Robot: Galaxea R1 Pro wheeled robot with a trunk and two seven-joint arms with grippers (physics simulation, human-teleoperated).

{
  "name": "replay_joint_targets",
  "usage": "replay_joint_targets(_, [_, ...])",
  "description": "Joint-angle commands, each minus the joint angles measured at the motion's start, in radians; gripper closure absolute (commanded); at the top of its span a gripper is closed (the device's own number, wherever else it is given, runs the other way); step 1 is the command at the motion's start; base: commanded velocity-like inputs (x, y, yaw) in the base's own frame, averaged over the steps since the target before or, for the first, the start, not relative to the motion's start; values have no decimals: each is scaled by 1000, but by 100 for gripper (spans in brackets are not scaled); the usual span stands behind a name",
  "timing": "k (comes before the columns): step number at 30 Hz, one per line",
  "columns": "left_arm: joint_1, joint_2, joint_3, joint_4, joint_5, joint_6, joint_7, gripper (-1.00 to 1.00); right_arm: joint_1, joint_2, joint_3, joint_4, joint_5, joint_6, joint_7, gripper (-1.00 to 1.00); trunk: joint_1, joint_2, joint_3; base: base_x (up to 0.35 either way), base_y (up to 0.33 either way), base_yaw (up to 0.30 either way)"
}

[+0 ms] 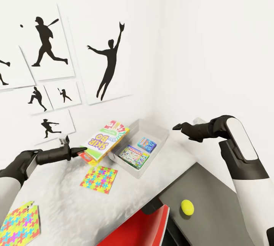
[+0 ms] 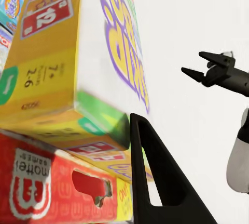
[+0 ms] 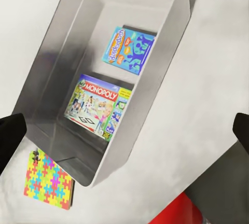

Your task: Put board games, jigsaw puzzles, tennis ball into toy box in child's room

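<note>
Tabletop (image 1: 68, 196) at wall corner: sorting underway.
Left claw (image 1: 81, 151) clamps Skip-Bo box (image 1: 103, 140) beside tray (image 1: 161, 136); right claw (image 1: 178, 127) empty, spread above it.

The table (image 1: 68, 200) has a pale grey-white mottled top joined to a dark grey section (image 1: 213, 196), where the plain yellow-green tennis ball (image 1: 187, 207) lies. The toy box (image 1: 161, 135) is pale grey and slightly translucent; inside it lie a small blue board game (image 1: 147, 144) and a green-edged one with a cartoon cover (image 1: 133, 156). A third game box (image 1: 103, 140) is white with purple and yellow lettering, orange-yellow, green and red sides. Two jigsaw puzzles (image 1: 99, 179) (image 1: 19, 226) show interlocking yellow, pink, blue, green and orange pieces. The wall pictures (image 1: 47, 42) carry black silhouettes on white. A red chair back (image 1: 140, 230) shows at the table's near edge. Both grippers (image 1: 78, 151) (image 1: 180, 127) are black.
</note>
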Motion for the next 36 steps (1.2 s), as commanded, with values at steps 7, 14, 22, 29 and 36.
replay_joint_targets(7, [-84,-100,-1,-128,0,174,220,100,4,4,0,-2,-5,7,-11,-100,1,-2,-2,0,0,0])
replay_joint_targets(14, [-234,-241,-1,-63,4,196,476,100,9,3,1,-4,3,8,-14,-100,1,-2,-2,0,0,0])
replay_joint_targets(22, [-318,-345,7,50,8,172,732,100,9,-6,1,-5,-4,8,-10,-100,1,-2,-2,0,0,0])
replay_joint_targets(29, [-322,-389,9,78,11,117,785,100,10,-6,-2,-41,0,-5,-15,-100,1,-2,-2,0,0,0])
replay_joint_targets(36, [-324,-397,9,98,11,89,787,100,11,-1,-20,-63,-1,-8,-17,-100,1,-2,-8,0,0,0])
